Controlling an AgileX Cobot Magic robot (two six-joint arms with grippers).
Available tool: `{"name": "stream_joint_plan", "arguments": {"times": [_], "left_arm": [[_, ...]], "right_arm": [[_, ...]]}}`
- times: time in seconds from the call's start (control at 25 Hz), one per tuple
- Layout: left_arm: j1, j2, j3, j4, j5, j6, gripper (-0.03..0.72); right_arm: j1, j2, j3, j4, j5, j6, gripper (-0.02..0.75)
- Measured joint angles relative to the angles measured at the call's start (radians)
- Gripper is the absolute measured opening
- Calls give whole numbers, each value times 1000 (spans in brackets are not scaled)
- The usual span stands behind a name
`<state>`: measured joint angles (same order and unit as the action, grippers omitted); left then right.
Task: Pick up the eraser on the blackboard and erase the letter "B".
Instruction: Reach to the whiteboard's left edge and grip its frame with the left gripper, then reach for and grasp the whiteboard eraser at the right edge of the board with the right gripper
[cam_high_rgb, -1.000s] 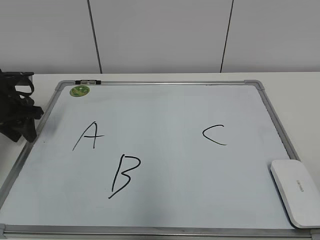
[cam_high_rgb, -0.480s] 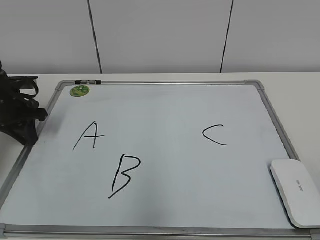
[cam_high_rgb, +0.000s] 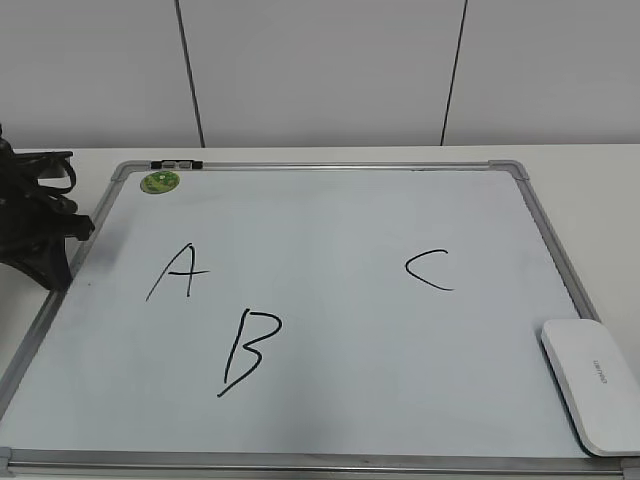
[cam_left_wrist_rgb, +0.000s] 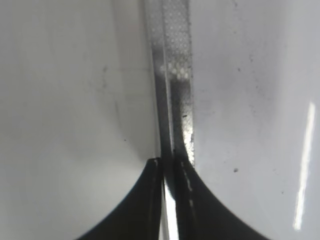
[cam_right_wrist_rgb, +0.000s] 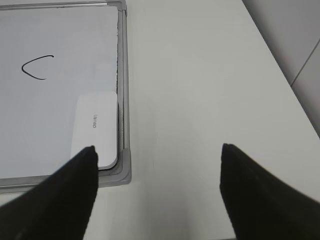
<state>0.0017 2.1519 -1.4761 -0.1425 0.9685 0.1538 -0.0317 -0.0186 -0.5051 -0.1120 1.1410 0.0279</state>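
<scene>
- The blackboard (cam_high_rgb: 330, 250), a white dry-erase panel in a silver frame, lies flat on the table (cam_high_rgb: 590, 170); a round green sticker (cam_high_rgb: 159, 181) sits near its far-left corner.
- The eraser (cam_high_rgb: 593, 385) rests at the near-right corner of the panel, its right side against or overlapping the frame, white top face upward. In the right wrist view it lies just inside the frame corner (cam_right_wrist_rgb: 122, 167).
- The letter "B" (cam_high_rgb: 249, 351) stands intact in the near-left area, just below the letter "A" (cam_high_rgb: 176, 271) and well apart from the letter "C" (cam_high_rgb: 430, 269) and the eraser.
- The right gripper (cam_right_wrist_rgb: 157, 165) is spread wide, holds nothing, and hovers over bare table just beside the frame, to the right of the eraser. Judgement: it must shift toward the eraser before grasping.
- The left gripper (cam_left_wrist_rgb: 169, 162) is closed down to a narrow slit, empty, and parked over the left frame rail (cam_left_wrist_rgb: 172, 75), probably to keep the writing area unobstructed.
- Judgement: no erasing has begun; pickup is the pending step.
</scene>
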Motion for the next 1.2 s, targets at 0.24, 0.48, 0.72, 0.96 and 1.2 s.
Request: {"name": "stream_joint_plan", "arguments": {"times": [0.24, 0.48, 0.72, 0.96, 1.2], "left_arm": [[0, 2, -2, 0, 1, 0, 17], [0, 2, -2, 0, 2, 0, 17], [0, 2, -2, 0, 4, 0, 17], [0, 2, -2, 0, 4, 0, 17], [0, 2, -2, 0, 4, 0, 17]], "right_arm": [[0, 0, 0, 0, 0, 0, 586], [0, 0, 0, 0, 0, 0, 586], [0, 0, 0, 4, 0, 0, 587], [0, 88, -63, 10, 0, -65, 587], [0, 414, -198, 23, -11, -99, 587]]}}
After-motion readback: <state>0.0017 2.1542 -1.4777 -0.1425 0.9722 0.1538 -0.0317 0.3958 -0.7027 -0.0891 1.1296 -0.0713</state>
